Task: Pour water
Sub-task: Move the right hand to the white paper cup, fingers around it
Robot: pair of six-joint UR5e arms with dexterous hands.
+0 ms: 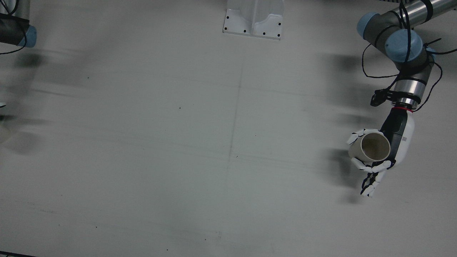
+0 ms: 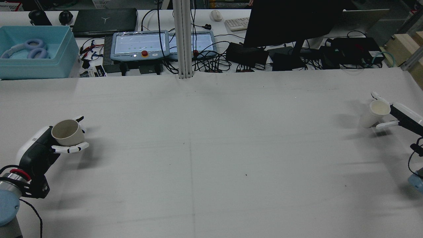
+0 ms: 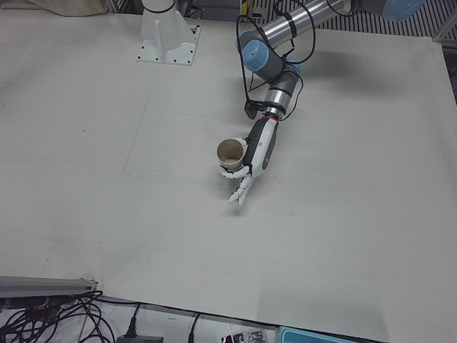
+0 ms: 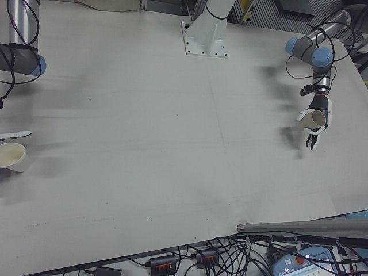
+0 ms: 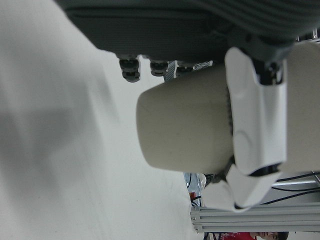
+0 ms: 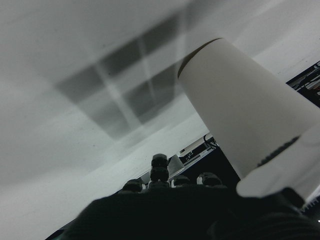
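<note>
We found the left hand raised above the table, fingers curled closed; the right hand low and open, far apart.

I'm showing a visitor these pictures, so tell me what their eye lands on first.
First, two cups at opposite ends of a bare white table. The left hand grips a tan cup at the table's left edge in the rear view. The right hand is open around a white cup at the far right, both mouths up.
</note>
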